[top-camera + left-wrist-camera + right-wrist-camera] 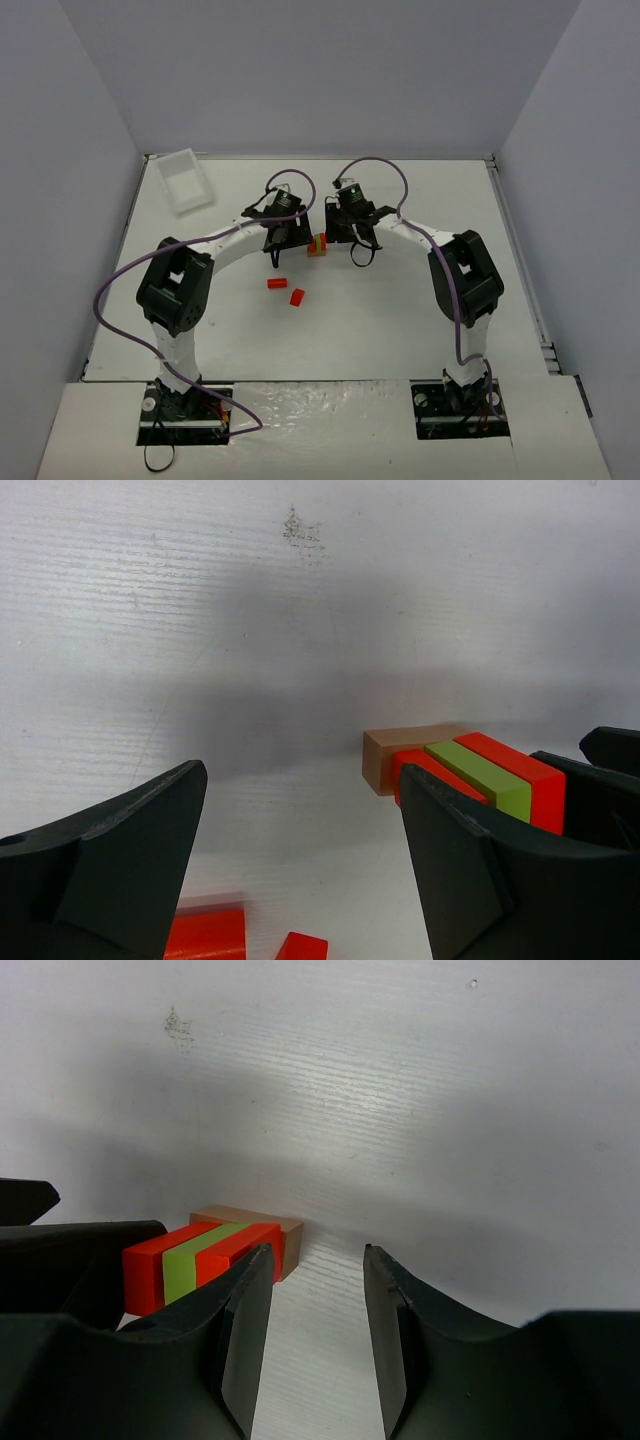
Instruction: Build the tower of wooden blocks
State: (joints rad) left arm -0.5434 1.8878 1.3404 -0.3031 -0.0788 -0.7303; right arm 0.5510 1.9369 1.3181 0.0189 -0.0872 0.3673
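Tabletop (400, 320) bears the wood block tower (317, 244) between left pincer (302, 773) and right pincer (317, 1250)

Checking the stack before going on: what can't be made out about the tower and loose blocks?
Top view: wood block tower too small to count its layers.
Left wrist view: the left gripper's finger hides the tower's near end; the bottom edge cuts off the loose red blocks.
Right wrist view: the right gripper's finger hides the tower's lower part.
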